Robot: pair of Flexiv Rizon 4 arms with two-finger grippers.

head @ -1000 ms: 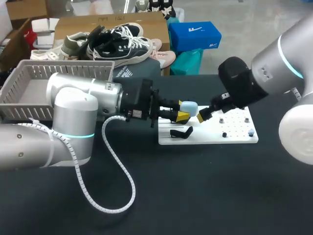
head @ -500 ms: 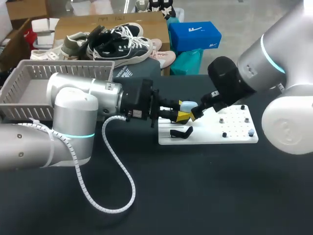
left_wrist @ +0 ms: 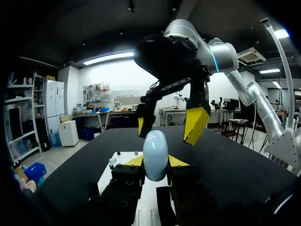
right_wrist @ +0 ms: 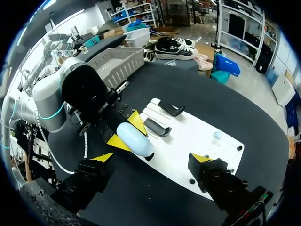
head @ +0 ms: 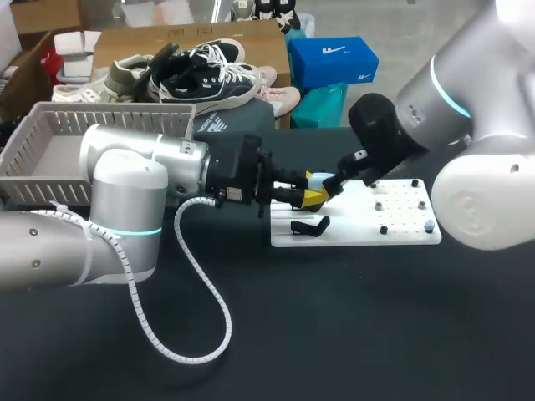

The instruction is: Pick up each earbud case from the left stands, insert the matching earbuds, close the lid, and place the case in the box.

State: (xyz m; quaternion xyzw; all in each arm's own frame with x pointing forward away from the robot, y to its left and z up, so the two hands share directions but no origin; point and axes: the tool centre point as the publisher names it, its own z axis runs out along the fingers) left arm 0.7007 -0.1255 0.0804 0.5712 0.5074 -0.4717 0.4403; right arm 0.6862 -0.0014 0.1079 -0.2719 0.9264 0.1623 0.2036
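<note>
A pale blue closed earbud case [left_wrist: 155,154] is held above the white stand board [head: 401,215] by my left gripper [left_wrist: 155,162], which is shut on its sides. In the head view only a sliver of the case [head: 313,177] shows at the left gripper [head: 313,192]. My right gripper [head: 334,185] hangs right against it, wide open. Seen from the right wrist, the case [right_wrist: 135,139] lies ahead of the open right gripper [right_wrist: 153,157], between the line of its fingers. Small earbuds [head: 429,225] sit at the board's right end.
Three black stands [right_wrist: 170,108] [right_wrist: 156,127] remain on the board's left half. A grey mesh basket [head: 50,134] stands at the table's back left. A white cable [head: 201,292] loops over the black tabletop below my left arm.
My right arm has swung left, bringing its open fingers up to the case. The left arm and the case have stayed put.
</note>
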